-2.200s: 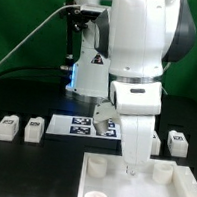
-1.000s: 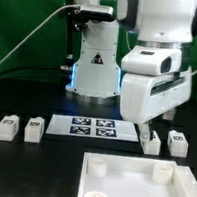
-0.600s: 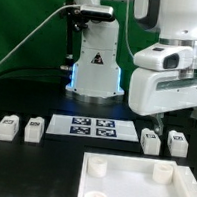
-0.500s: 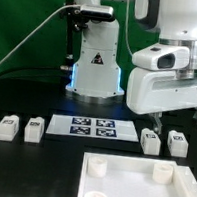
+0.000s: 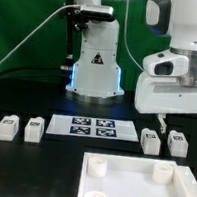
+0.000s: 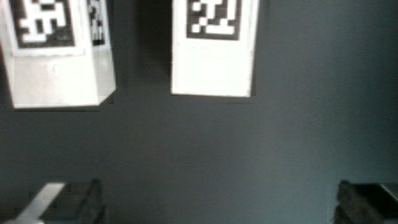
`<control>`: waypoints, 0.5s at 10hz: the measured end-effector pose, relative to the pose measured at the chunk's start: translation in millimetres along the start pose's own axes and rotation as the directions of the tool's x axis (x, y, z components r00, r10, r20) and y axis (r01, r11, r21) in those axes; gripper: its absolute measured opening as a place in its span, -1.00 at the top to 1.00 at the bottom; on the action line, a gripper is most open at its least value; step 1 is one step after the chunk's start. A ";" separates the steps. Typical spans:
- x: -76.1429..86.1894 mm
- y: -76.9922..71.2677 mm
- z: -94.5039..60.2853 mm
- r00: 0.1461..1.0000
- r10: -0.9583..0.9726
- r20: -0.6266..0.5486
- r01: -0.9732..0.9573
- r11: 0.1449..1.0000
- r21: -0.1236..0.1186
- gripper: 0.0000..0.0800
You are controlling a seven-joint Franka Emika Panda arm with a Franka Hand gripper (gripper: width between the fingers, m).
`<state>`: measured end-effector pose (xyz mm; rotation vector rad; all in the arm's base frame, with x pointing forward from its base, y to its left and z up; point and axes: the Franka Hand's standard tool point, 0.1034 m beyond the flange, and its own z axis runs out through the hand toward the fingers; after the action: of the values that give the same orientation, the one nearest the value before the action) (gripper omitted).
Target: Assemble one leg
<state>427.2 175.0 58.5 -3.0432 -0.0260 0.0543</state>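
Although the task asks for one leg to be fitted, none of that work shows as done: all four pegs lie loose on the black table (image 5: 7, 165). The first leg (image 5: 6, 127) and second leg (image 5: 33, 127) sit side by side near the table edge at the exterior view's left. The third leg (image 5: 149, 141) and fourth leg (image 5: 178, 143) sit as a pair near the opposite edge, just past the end of the marker board (image 5: 93, 127). The white panel (image 5: 139, 193) fills the near corner at the exterior view's right, and its four visible sockets (image 5: 97, 167) stand empty. The gripper (image 5: 163, 121) hangs above the third and fourth legs and touches neither. In the wrist view its fingers (image 6: 63, 200) stand wide apart with only bare table between them, so the claw is released and carries nothing, while the two tagged pegs lie ahead of it, not between the jaws. Which of the two it means to take I cannot tell. By my judgement the job is at its very start, in the approach to a pick. What is left is lowering over one peg, closing on it, carrying it to a socket in the panel and seating it there.
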 end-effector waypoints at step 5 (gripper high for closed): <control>-17.9 -11.0 3.6 0.889 0.083 0.450 -0.069 0.997 -0.046 -0.62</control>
<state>409.0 185.9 56.6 -2.9815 0.0590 0.7730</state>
